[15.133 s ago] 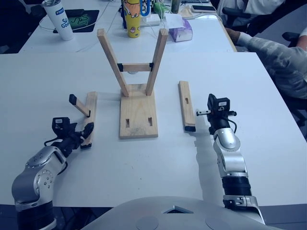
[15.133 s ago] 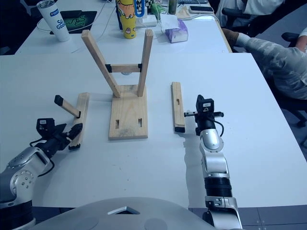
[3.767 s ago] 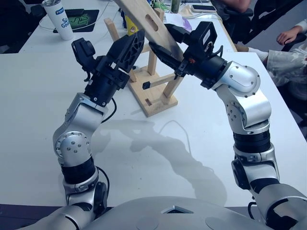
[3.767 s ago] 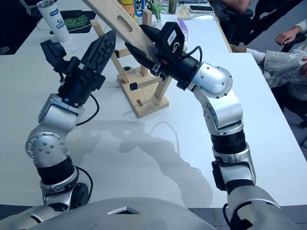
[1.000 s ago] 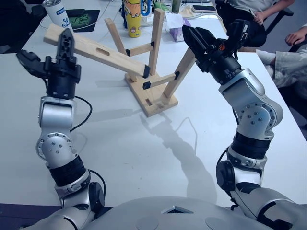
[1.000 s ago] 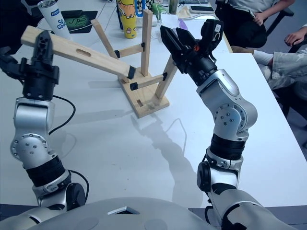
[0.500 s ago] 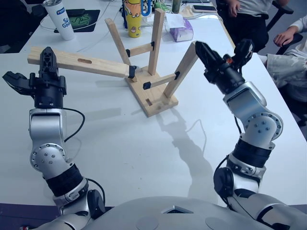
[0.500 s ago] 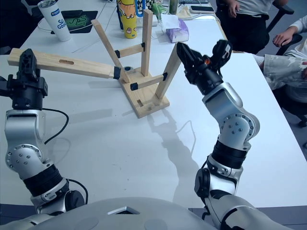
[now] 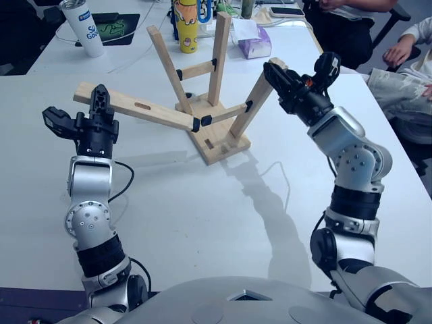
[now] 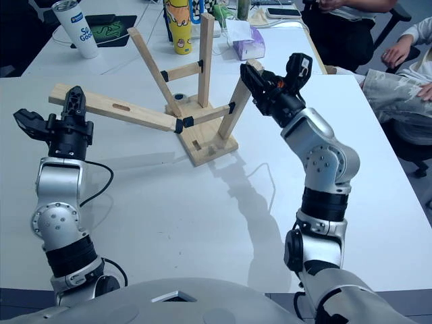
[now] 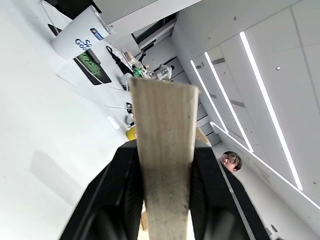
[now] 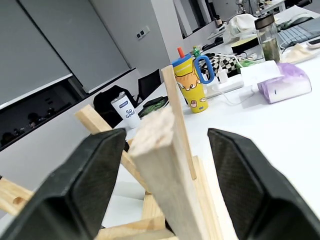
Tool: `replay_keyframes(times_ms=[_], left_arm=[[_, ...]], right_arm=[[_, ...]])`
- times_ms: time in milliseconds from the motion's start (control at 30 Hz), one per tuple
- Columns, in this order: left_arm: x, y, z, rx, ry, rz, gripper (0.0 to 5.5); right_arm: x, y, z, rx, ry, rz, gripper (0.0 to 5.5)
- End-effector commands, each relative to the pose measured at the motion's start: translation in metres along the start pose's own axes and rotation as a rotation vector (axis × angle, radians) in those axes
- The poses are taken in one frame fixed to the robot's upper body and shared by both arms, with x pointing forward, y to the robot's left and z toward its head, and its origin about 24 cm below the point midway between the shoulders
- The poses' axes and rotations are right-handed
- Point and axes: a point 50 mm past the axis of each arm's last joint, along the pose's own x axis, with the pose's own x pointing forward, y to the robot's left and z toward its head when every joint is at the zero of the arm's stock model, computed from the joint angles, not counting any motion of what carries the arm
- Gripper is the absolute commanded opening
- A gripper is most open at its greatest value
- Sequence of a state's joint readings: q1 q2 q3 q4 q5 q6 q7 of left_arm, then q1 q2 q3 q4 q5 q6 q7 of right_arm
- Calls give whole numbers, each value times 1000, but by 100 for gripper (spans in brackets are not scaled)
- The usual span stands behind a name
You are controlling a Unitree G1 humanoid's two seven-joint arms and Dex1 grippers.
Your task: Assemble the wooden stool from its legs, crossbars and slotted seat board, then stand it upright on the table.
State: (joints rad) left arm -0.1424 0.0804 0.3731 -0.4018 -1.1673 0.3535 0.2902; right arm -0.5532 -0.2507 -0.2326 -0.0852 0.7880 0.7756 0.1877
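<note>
Left tool (image 11: 164, 165) clamps the slanted leg (image 9: 145, 109); right tool (image 12: 166, 150), seemingly spread, straddles the half-hidden fitted leg (image 9: 252, 108).

White tumbler (image 9: 84, 27): blue label, two short lines of bold lettering, partly turned away. Same label shows in the left wrist view and the right wrist view.
Yellow cup (image 9: 187, 27): cartoon figure, no legible words.
Black mat (image 9: 115, 28): green design, unreadable.
Tissue pack (image 9: 254, 47): print too small to read.
</note>
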Motion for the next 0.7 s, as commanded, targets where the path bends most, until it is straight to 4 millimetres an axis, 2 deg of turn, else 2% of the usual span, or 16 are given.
replay_keyframes(times_ms=[33, 167, 233, 367, 633, 700], left_arm=[[3, 0, -3, 16, -1, 6, 103], [1, 2, -7, 28, 7, 28, 103], [-1, 5, -11, 27, 15, 47, 103], [-4, 6, -14, 43, 23, 64, 103], [-1, 6, -17, 83, 15, 96, 103], [1, 5, -18, 93, 16, 105, 103]], right_arm=[[12, 1, 5, -48, 35, 76, 284], [19, -6, -2, -80, 81, 16, 233], [18, -8, -8, -35, 96, -22, 192], [13, -1, -21, -1, 118, -43, 131], [13, 29, -20, -75, 31, -135, 123], [15, 38, -25, -92, 37, -148, 118]])
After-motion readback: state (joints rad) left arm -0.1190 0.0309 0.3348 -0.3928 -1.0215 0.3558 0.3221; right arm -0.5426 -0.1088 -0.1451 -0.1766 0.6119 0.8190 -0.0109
